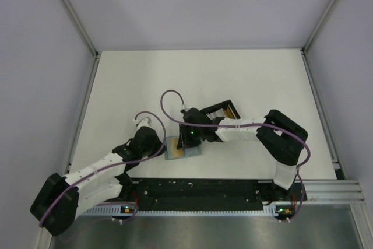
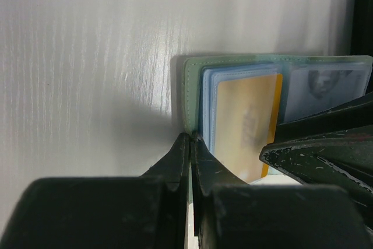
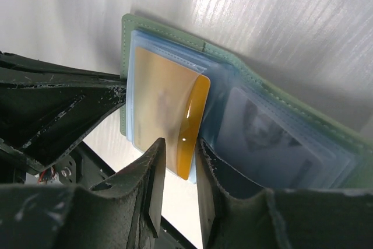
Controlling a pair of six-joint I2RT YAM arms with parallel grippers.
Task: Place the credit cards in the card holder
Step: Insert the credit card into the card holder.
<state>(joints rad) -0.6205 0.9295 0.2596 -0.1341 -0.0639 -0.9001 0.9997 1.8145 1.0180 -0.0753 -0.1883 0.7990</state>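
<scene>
The sage-green card holder (image 1: 173,150) lies open on the white table, its pale blue slotted inside facing up (image 2: 195,86) (image 3: 280,103). A yellow-orange credit card (image 2: 247,123) (image 3: 169,109) sits partly in a left-hand slot, its free edge bowed up. A grey-white card (image 3: 262,129) shows behind the clear slot beside it. My left gripper (image 2: 190,139) (image 1: 162,147) is shut on the holder's near left edge. My right gripper (image 3: 178,155) (image 1: 189,141) straddles the orange card's free edge with jaws a little apart. Whether they pinch it is unclear.
A black open box (image 1: 223,111) with compartments stands just behind the right gripper. The right gripper's dark fingers (image 2: 326,144) crowd the holder's right half in the left wrist view. The table's black front rail (image 1: 198,189) runs close below the holder.
</scene>
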